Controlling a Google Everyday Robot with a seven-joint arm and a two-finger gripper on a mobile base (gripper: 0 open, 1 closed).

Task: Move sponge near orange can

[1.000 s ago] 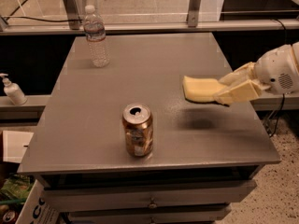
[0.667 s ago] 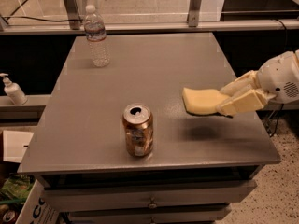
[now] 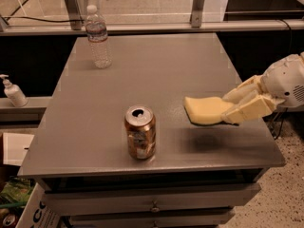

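Gripper reaches in from the right edge of the frame, its two pale fingers clamped on the right end of the sponge. That sponge sits right of centre, with its shadow on the grey table below, near the orange can standing at lower centre but apart from it. A water bottle stands at the upper left.

A clear water bottle stands upright near the far left corner of the grey tabletop; a white pump bottle sits on a ledge farther left.
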